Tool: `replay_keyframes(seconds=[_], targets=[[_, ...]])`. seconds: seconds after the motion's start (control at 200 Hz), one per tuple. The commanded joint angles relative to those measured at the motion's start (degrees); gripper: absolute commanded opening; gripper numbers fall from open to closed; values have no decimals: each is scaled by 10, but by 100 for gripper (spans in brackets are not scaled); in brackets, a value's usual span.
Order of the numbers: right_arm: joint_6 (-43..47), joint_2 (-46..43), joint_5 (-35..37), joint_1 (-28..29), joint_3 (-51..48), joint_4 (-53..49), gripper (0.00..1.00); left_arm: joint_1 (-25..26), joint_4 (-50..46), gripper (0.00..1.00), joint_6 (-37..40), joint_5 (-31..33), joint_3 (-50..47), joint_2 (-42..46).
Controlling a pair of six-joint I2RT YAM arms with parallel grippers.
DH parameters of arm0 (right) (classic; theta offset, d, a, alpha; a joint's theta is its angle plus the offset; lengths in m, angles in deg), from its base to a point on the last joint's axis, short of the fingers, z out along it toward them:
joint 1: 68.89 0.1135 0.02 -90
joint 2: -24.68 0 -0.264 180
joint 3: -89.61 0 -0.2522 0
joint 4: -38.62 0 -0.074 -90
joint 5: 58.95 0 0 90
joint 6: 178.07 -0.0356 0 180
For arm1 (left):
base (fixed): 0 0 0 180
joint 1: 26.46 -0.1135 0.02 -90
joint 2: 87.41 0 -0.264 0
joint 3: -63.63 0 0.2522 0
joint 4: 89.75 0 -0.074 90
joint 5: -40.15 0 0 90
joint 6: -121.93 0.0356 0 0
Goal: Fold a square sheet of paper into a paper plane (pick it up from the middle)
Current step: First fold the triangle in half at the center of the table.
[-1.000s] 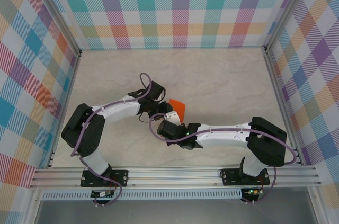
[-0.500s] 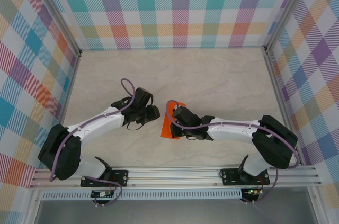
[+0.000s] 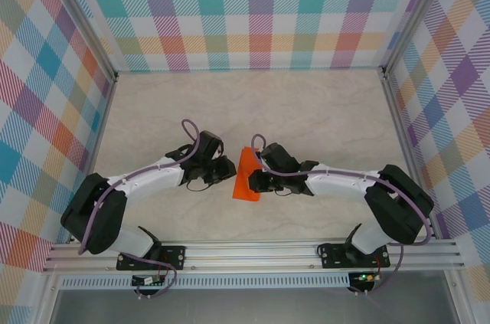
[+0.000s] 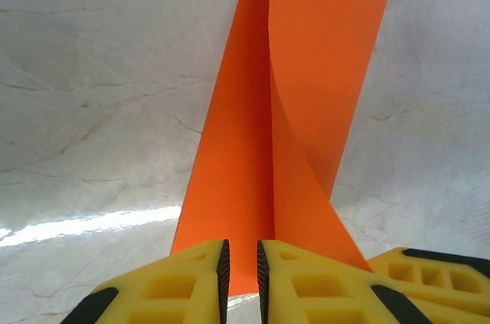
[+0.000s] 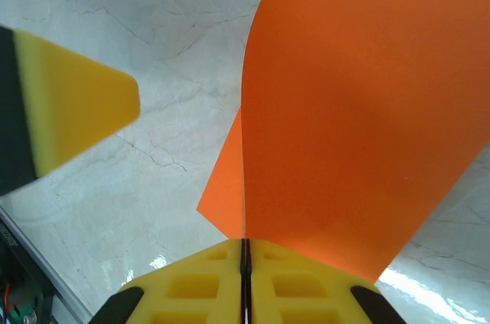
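Observation:
The square sheet of paper (image 3: 246, 168) is bright orange and folded, with one flap standing up along a centre crease, just above the marble table mid-front. My right gripper (image 3: 253, 181) is shut on its near right edge; in the right wrist view the crease of the paper (image 5: 360, 109) rises straight out of the closed right gripper (image 5: 245, 243). My left gripper (image 3: 228, 171) is at the sheet's left side. In the left wrist view the left gripper (image 4: 242, 246) has a narrow gap between its pads, and the paper (image 4: 306, 71) shows through that gap.
The marble tabletop (image 3: 306, 109) stretches free behind the arms. Checkered walls (image 3: 253, 10) close the back and sides. An aluminium rail (image 3: 253, 251) runs along the near edge. A yellow finger of the left gripper (image 5: 69, 106) shows beside the paper in the right wrist view.
The right gripper has kept the paper about where it was. The left arm has swung in from the left to the sheet, its jaws narrowing.

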Motion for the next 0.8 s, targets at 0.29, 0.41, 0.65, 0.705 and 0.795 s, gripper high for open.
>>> replay_keyframes(seconds=[0.29,0.41,0.65,0.705,0.795], targets=[[22,27,-22,-33,4,-38,9,22,15,17,2,-14,-8,-31],[33,39,-14,-37,13,-50,9,27,19,17,3,-17,-7,-37],[55,63,-8,-40,34,-72,9,35,19,14,5,-16,-4,-49],[60,66,-6,-41,38,-75,9,35,18,14,4,-14,-5,-51],[66,71,-6,-42,45,-80,9,35,16,14,5,-13,-6,-52]])
